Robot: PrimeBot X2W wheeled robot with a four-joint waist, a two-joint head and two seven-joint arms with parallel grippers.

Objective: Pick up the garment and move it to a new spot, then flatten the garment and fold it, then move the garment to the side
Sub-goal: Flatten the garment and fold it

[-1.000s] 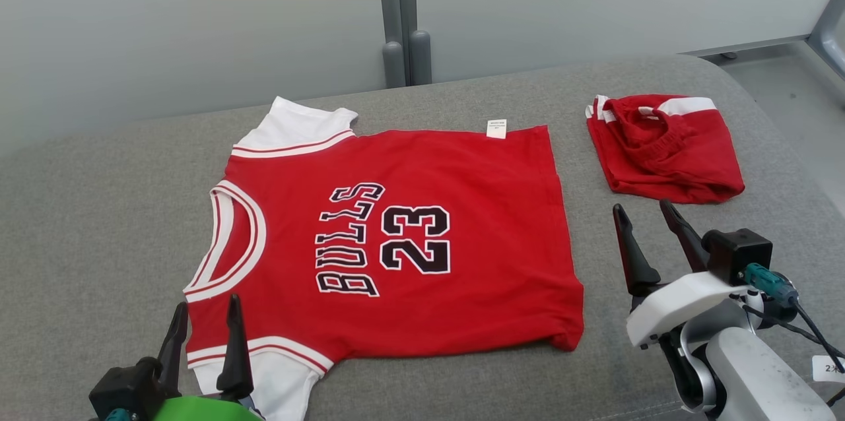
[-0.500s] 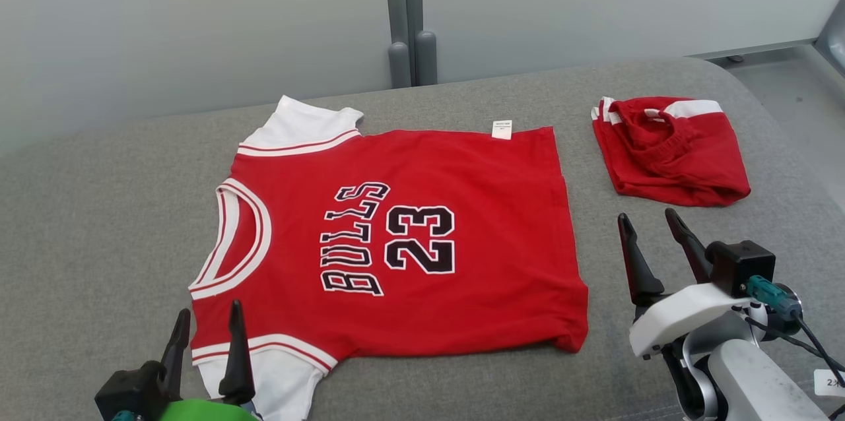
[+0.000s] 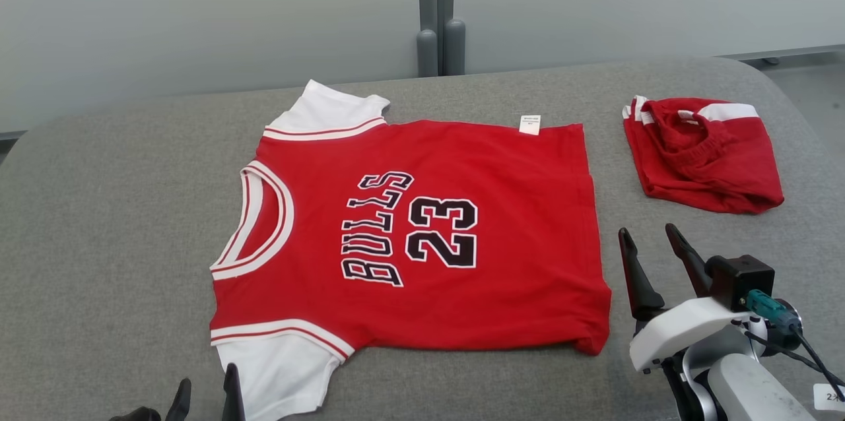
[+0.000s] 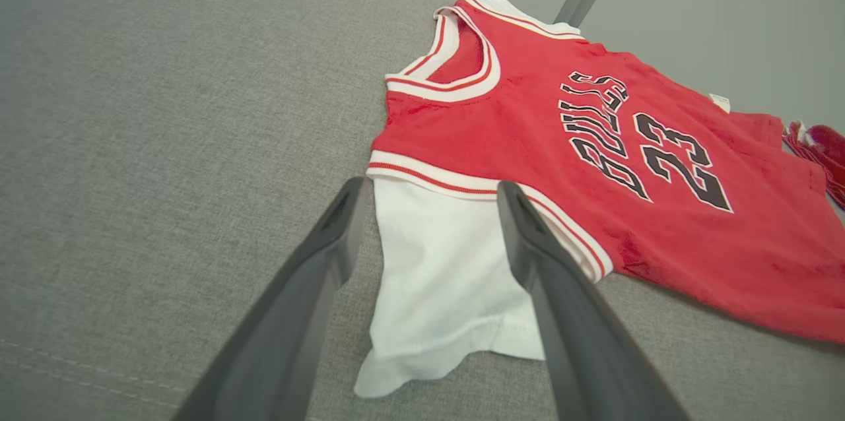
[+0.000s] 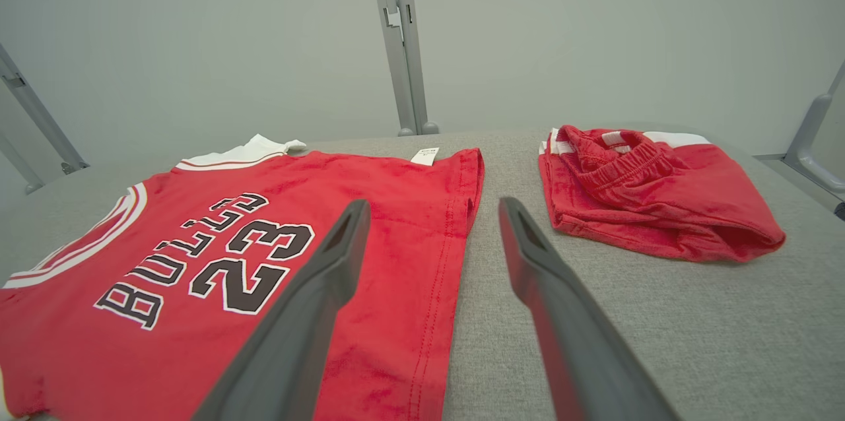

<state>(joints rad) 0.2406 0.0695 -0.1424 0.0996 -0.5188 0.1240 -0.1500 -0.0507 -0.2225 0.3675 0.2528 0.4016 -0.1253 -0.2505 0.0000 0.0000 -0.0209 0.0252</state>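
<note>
The garment (image 3: 422, 236) is a red jersey with white sleeves and "BULLS 23" in black, spread flat on the grey padded surface (image 3: 119, 223), collar to the left. My left gripper (image 3: 207, 378) is open at the bottom edge, beside the near white sleeve (image 3: 277, 368). In the left wrist view that gripper (image 4: 432, 187) has its fingers either side of the sleeve (image 4: 442, 262), above the cloth and holding nothing. My right gripper (image 3: 647, 229) is open just right of the jersey's hem. In the right wrist view the right gripper (image 5: 434, 203) is empty over the hem edge (image 5: 455, 243).
A folded red garment with white stripes (image 3: 706, 157) lies at the far right, also in the right wrist view (image 5: 653, 196). A pale wall with a grey post (image 3: 439, 12) stands behind the surface. The surface's rounded right edge (image 3: 792, 117) is close to the folded garment.
The head camera has turned, so the whole scene sits further right. My left gripper has sunk towards the picture's bottom edge. Both grippers stay open and the jersey lies as before.
</note>
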